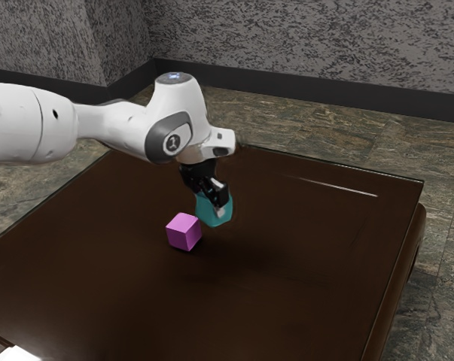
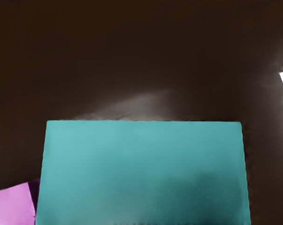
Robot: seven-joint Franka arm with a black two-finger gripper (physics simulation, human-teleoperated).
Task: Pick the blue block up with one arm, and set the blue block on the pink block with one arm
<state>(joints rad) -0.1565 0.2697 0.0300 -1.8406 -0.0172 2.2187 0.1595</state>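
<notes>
A white robot arm reaches in from the exterior view's left over a dark brown worktop (image 1: pixel 309 248) in a room with a stone-patterned floor and grey walls. Its black gripper (image 1: pixel 214 201) points downward, and its fingers are clamped on the blue block (image 1: pixel 206 210) (really more of a teal colour), one finger on each side. The blue block hangs tilted in the air, apparently clear of the worktop, with a soft shadow on the wood beneath and beyond it. The pink block (image 1: pixel 184 231) sits on the worktop just beside the blue block, on the exterior view's left of it and a little lower. The two look close together, but whether they touch cannot be told. In the wrist view the blue block (image 2: pixel 141 173) appears as a broad teal face right under the hand, a corner of the pink block (image 2: pixel 12 206) peeks out from one side of it, and the dark worktop (image 2: pixel 132 56) spreads out behind. As for progress, the first half of the task looks done: the blue block is picked up and held. The second half is not yet done. The blue block is not centred above the pink block, so it seems to need carrying sideways over it, lowering onto its top face, and then releasing.
</notes>
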